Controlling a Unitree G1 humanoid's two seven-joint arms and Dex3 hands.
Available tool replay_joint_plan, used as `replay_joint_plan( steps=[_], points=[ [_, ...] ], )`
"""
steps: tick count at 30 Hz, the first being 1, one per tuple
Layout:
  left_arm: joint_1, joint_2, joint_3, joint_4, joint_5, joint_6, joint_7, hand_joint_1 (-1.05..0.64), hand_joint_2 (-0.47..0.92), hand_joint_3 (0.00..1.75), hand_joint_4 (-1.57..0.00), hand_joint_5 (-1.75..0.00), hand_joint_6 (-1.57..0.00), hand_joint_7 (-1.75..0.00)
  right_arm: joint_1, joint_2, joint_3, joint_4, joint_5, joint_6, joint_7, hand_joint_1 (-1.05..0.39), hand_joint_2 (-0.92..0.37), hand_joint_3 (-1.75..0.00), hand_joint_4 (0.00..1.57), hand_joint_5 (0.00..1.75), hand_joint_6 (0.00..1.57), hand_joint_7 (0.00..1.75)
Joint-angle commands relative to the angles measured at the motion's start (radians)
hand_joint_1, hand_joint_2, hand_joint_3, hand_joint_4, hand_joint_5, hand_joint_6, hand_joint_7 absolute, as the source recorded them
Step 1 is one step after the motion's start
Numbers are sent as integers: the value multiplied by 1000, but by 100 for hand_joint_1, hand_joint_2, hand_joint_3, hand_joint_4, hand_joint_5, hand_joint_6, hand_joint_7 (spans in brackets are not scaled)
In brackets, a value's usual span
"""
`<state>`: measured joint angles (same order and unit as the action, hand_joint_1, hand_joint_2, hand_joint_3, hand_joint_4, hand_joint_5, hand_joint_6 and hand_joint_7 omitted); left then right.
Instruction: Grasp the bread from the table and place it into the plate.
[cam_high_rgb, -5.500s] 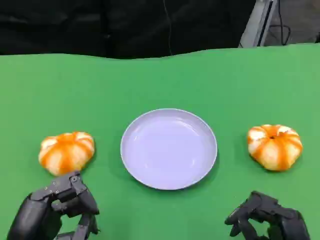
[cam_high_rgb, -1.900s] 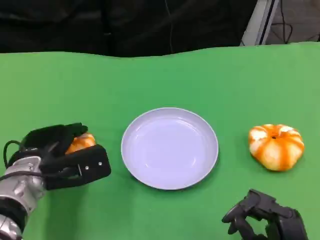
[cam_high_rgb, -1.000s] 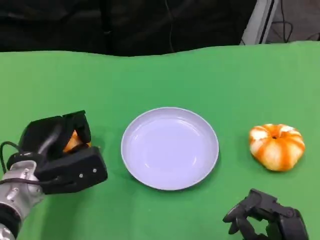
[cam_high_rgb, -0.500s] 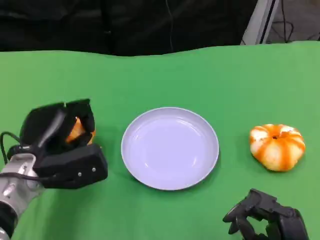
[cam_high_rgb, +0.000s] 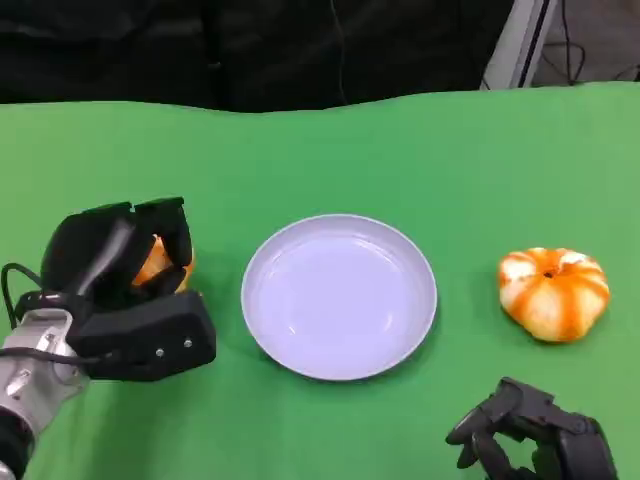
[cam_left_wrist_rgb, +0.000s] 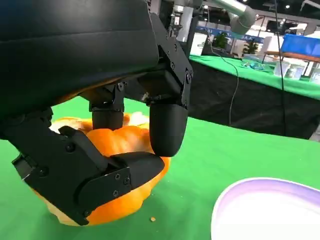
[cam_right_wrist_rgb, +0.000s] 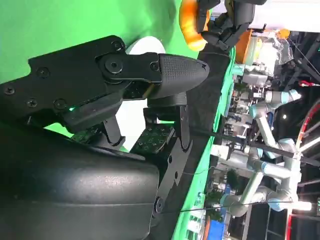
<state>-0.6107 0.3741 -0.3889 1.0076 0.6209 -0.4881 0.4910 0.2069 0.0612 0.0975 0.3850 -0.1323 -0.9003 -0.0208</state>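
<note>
The bread (cam_high_rgb: 160, 262), an orange-and-cream pumpkin-shaped loaf, sits at the left of the green tabletop (cam_high_rgb: 330, 150), mostly covered by the left hand (cam_high_rgb: 125, 290), whose fingers (cam_high_rgb: 170, 232) curl over its top while the thumb closes in from the near side, so the hand is grasping it. The left wrist view shows what the head view hides: the same bread (cam_left_wrist_rgb: 117, 172) with its underside at the cloth, though whether it touches or is just lifted cannot be told, and a fingertip (cam_left_wrist_rgb: 167, 130) pressing its upper face with the thumb against its side. A strip of bare green separates the bread from the plate's (cam_high_rgb: 340, 296) left rim; the lavender plate lies in the middle of the tabletop with open cloth all around it, and its near edge (cam_left_wrist_rgb: 270, 207) shows in the left wrist view. A second bread (cam_high_rgb: 553, 292) rests well to the right of the plate, untouched. The right hand (cam_high_rgb: 530, 440) lies low at the near right edge, fingers curled in on nothing; the right wrist view shows those fingers (cam_right_wrist_rgb: 170, 75) drawn together and, far across the green, the left hand around its bread (cam_right_wrist_rgb: 189, 17). Beyond the far edge of the tabletop the background is dark
</note>
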Motion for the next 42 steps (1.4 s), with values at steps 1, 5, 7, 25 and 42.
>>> replay_joint_plan(
  steps=[1,5,7,25,42],
  points=[
    [23,19,8,-120,15,-44,31,-5,37,126,-91,-175,-74,-172,2,-8,-11,5,-6,-18,-18,-68,-92,-45,83,155,88,121],
    [36,16,18,-179,9,-54,22,-4,34,129,-92,-175,-74,-174,5,-9,-6,-2,2,-9,-12,-69,-92,-43,84,157,88,122],
    [39,15,20,-196,11,-54,23,-4,32,132,-93,-175,-74,-174,6,-8,-6,-5,5,-7,-11,-69,-92,-42,84,157,89,122],
    [47,-104,13,-316,-6,-68,-82,-10,30,143,-95,-175,-79,-169,5,-4,-6,1,-5,-8,-20,-70,-92,-42,85,156,90,120],
    [-15,-270,-17,-206,-46,3,-274,-14,38,132,-87,-175,-76,-157,16,-4,3,-19,-10,4,-21,-69,-92,-42,85,155,90,119]
  ],
)
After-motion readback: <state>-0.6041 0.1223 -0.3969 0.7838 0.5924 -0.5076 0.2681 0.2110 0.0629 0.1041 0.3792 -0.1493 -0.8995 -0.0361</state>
